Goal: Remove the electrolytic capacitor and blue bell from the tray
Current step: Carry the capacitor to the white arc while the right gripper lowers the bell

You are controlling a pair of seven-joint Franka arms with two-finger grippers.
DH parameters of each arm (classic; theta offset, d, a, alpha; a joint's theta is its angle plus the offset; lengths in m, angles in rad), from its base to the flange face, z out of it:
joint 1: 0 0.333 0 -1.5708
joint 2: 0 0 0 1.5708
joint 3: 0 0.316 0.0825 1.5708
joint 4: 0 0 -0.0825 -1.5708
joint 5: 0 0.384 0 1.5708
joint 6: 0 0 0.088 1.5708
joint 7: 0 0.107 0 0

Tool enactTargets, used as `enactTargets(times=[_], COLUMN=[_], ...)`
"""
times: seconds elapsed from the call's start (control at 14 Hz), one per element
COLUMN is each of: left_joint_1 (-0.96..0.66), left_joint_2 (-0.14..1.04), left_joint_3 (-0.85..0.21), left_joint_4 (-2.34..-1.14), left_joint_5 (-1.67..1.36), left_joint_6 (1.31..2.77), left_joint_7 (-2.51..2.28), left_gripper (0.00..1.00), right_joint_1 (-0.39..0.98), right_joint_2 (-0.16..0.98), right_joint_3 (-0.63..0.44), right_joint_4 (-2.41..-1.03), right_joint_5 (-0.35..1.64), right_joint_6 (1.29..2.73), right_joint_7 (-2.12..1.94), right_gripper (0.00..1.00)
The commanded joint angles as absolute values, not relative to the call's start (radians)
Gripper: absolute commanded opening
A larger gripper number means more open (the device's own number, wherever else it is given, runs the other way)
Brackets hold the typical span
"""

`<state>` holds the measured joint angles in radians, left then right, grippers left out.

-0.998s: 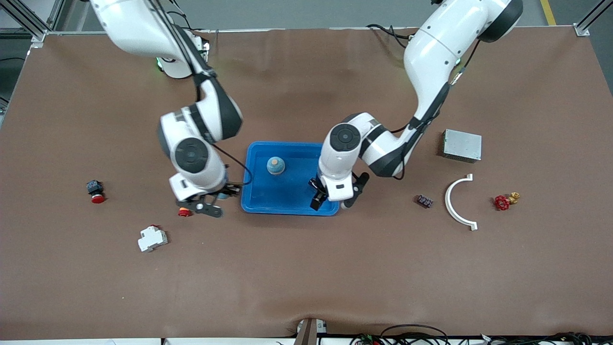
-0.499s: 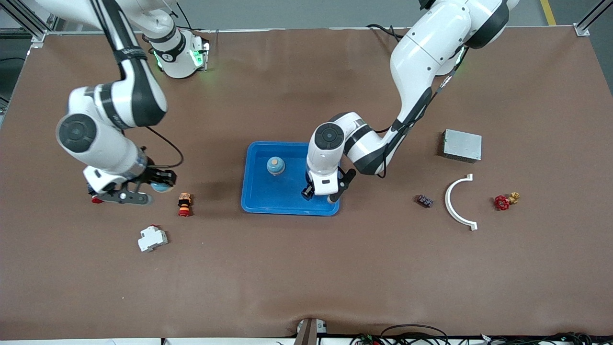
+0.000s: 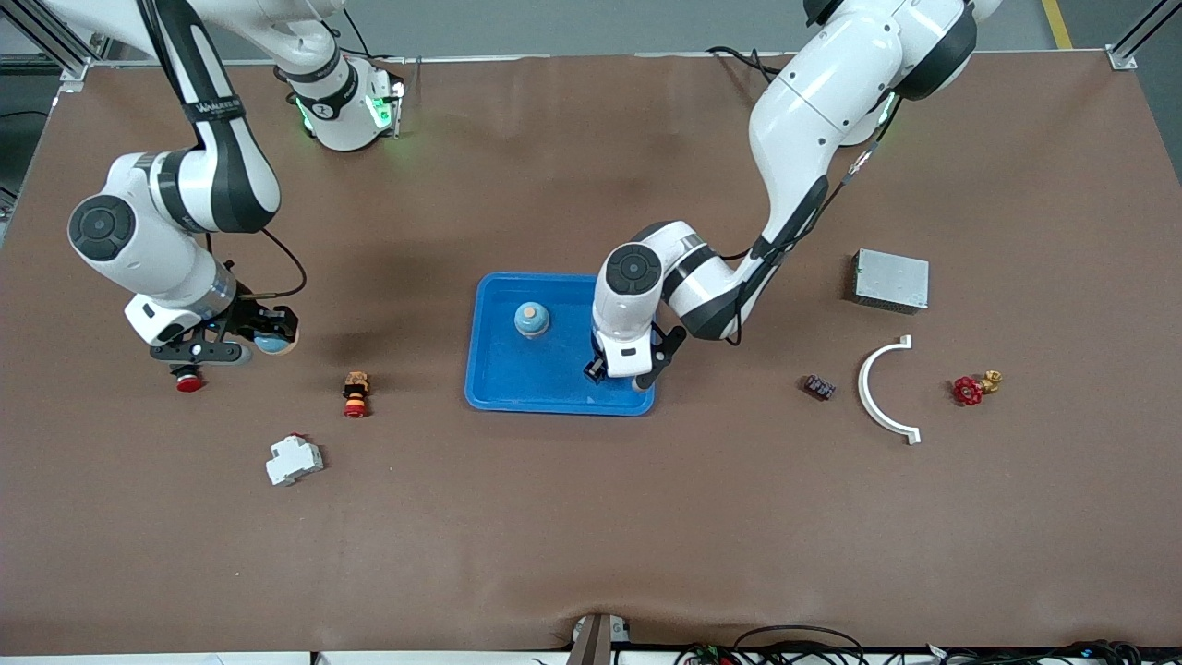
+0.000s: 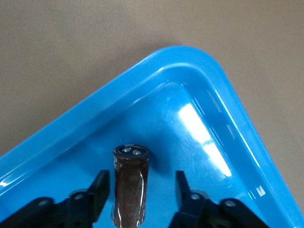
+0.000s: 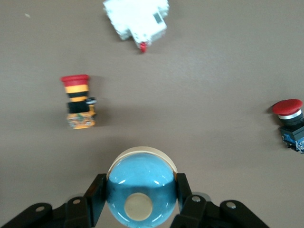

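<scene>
While the right gripper (image 5: 140, 194) pinches the bell (image 5: 140, 187) above bare table, left gripper (image 4: 142, 187) spread around the capacitor (image 4: 130, 185), in the blue tray (image 4: 237, 137).

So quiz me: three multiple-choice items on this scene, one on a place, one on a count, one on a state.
1. Where is the capacitor?
A. in the blue tray
B. outside it
C. hanging in the air

2. How many red-topped buttons are in view?
A. one
B. two
C. four

3. What is the right gripper doing?
A. open and empty
B. shut on the bell
C. shut on a button

Answers:
1 A, it lies in the tray's corner between the left gripper's open jaws.
2 B, both sit toward the right arm's end.
3 B, the jaws press the blue dome's sides.
</scene>
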<state>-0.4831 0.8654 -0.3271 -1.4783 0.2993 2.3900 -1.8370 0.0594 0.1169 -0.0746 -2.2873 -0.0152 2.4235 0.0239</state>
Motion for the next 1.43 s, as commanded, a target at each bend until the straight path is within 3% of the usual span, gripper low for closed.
enactTargets(times=[0.0, 0.14, 0.21, 0.86, 1.35], left_joint_1=[-0.491, -0.491, -0.491, -0.362, -0.256], left_joint_2=[0.864, 0.861, 0.854, 0.704, 0.556], left_joint_3=[-0.321, -0.321, -0.319, -0.330, -0.331], left_joint_4=[-1.477, -1.477, -1.476, -1.473, -1.509], left_joint_5=[0.324, 0.325, 0.327, 0.314, 0.310], left_joint_6=[2.367, 2.362, 2.341, 2.163, 1.997], left_joint_7=[-1.841, -1.839, -1.838, -1.783, -1.541], left_gripper=[0.30, 0.02, 0.00, 0.00, 0.00], right_joint_1=[0.006, -0.005, -0.023, -0.055, -0.058], right_joint_2=[0.097, 0.110, 0.124, 0.304, 0.354], right_joint_3=[-0.054, -0.055, -0.055, -0.057, -0.055], right_joint_4=[-2.382, -2.387, -2.387, -2.373, -2.370], right_joint_5=[0.070, 0.136, 0.143, 0.137, 0.135], right_joint_6=[2.516, 2.519, 2.525, 2.706, 2.775], right_joint_7=[-0.063, -0.127, -0.155, -0.264, -0.261], right_gripper=[0.00, 0.00, 0.00, 0.00, 0.00])
